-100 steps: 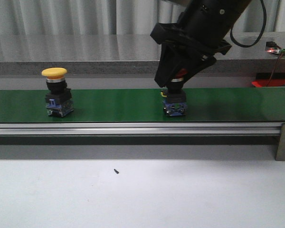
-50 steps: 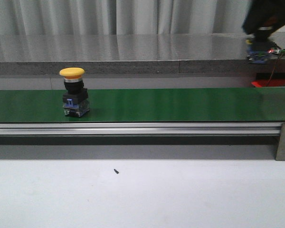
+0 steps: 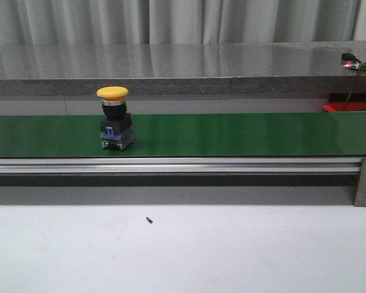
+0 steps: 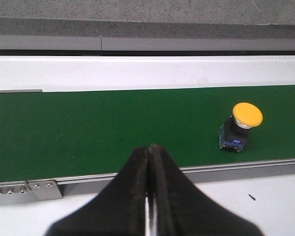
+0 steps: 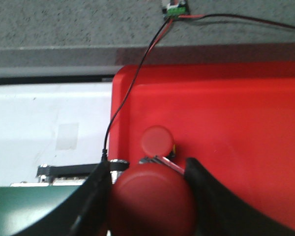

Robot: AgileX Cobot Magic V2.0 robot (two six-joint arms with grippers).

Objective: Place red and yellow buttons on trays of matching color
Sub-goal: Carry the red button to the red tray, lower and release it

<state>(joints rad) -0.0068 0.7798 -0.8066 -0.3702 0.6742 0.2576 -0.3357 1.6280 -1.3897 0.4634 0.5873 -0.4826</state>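
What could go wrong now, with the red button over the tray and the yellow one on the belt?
The red button in the right gripper hangs close above another red button in the red tray; released here, it may hit it and topple. The thin black wire across the tray's edge could snag.

Your right gripper [image 5: 150,196] has its two dark fingers [image 5: 91,196] closed on either side of a red button [image 5: 152,201] over the red tray [image 5: 226,137], where another red button [image 5: 156,141] already lies, while black and red wires [image 5: 137,73] run toward a small green board [image 5: 176,8].
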